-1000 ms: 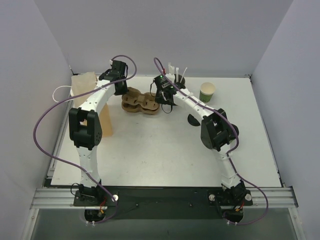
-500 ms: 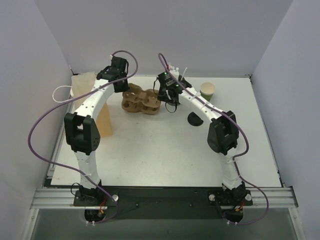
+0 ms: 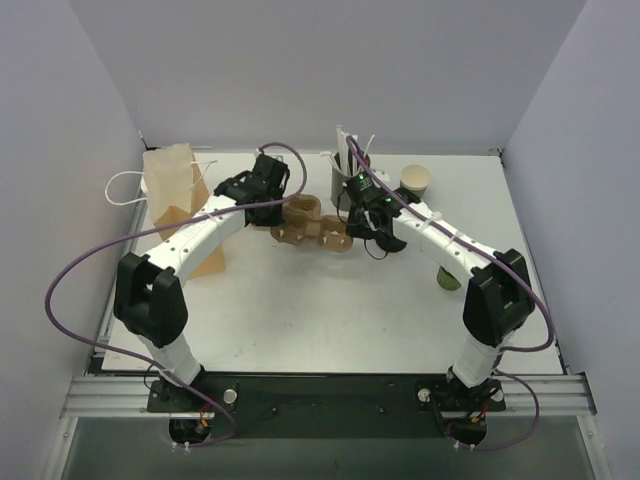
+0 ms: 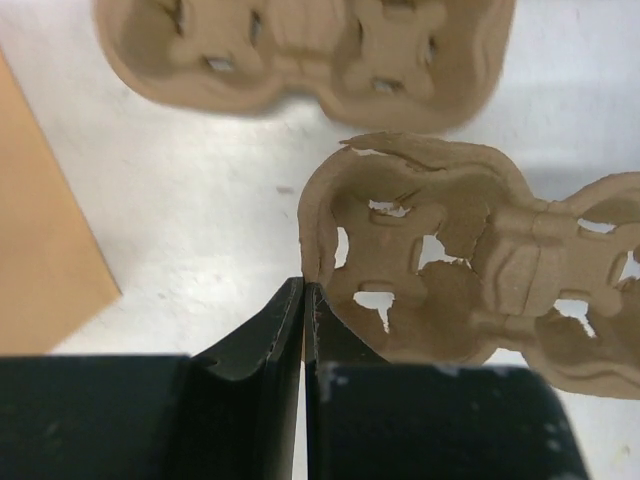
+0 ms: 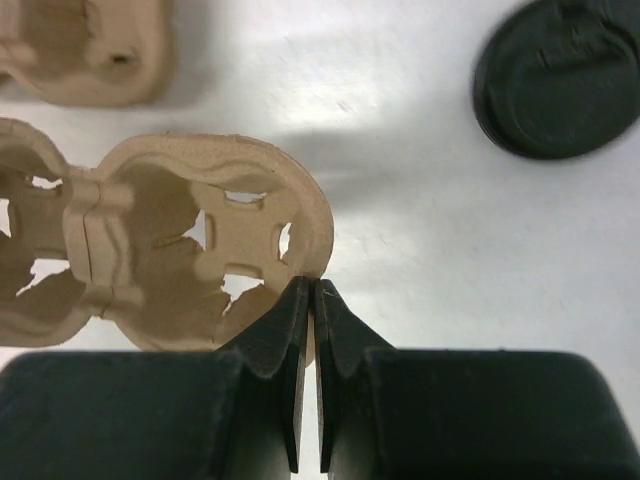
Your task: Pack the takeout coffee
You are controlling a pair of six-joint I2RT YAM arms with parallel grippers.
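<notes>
Cup carrier (image 3: pixel 312 232) clamped at opposite rims by left pincer (image 4: pixel 303 300) and right pincer (image 5: pixel 308 297); should be moved level, synchronised, untwisted.

Looks like a robotics lab bench: boxed in by bare grey walls (image 3: pixel 330 60), topped with a white table (image 3: pixel 320 310), edged by a metal rail (image 3: pixel 330 392) carrying two cabled arms (image 3: pixel 205 232).

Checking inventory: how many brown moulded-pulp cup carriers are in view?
2: a held carrier, pinched by left gripper and right gripper; a second carrier on the white table beyond.
</notes>
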